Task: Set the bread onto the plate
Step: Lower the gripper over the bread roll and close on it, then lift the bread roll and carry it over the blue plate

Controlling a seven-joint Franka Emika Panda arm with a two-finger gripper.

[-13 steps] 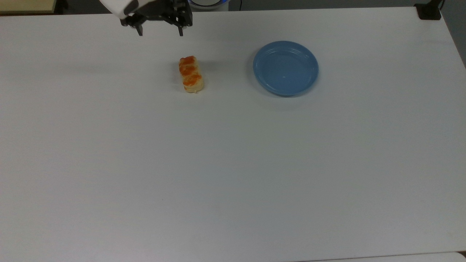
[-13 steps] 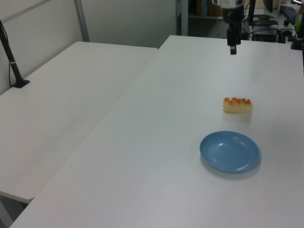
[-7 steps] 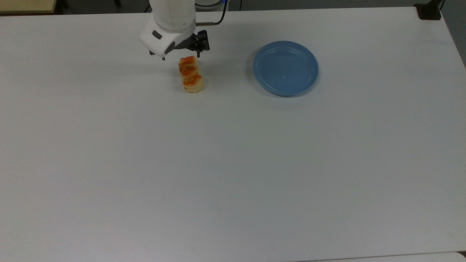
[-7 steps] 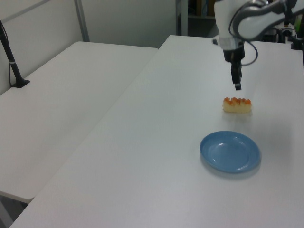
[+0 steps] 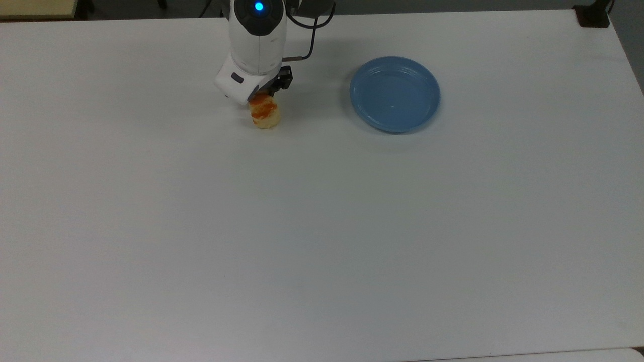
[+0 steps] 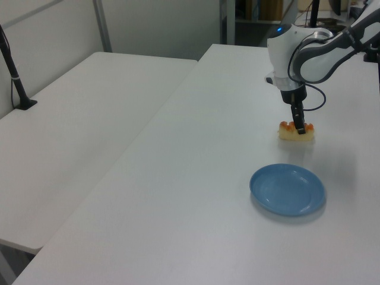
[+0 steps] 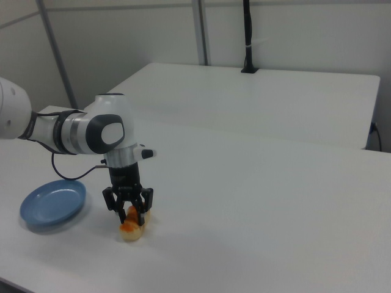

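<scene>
The bread (image 5: 266,115), a pale-tan roll with orange-red patches, lies on the white table (image 5: 322,211). Its far end is covered by the arm's white hand in the top view. My gripper (image 7: 128,212) points straight down and is open, with one finger on each side of the bread (image 7: 131,231). In the left view a black finger (image 6: 300,123) hangs in front of the roll (image 6: 288,133). The empty light-blue plate (image 5: 395,94) sits about one plate's width from the bread, to the top view's right. It is nearer the camera in the left view (image 6: 287,190).
A black clamp (image 5: 593,15) sits on the table's far right corner in the top view. A second white table (image 6: 77,119) adjoins on the left view's left, with a black post (image 6: 15,77) on it. A cable (image 5: 308,40) loops off the wrist.
The arm has swung from the table's far edge to over the bread and come down. The fingers, earlier above and behind the roll, now straddle it. Bread and plate have not moved.
</scene>
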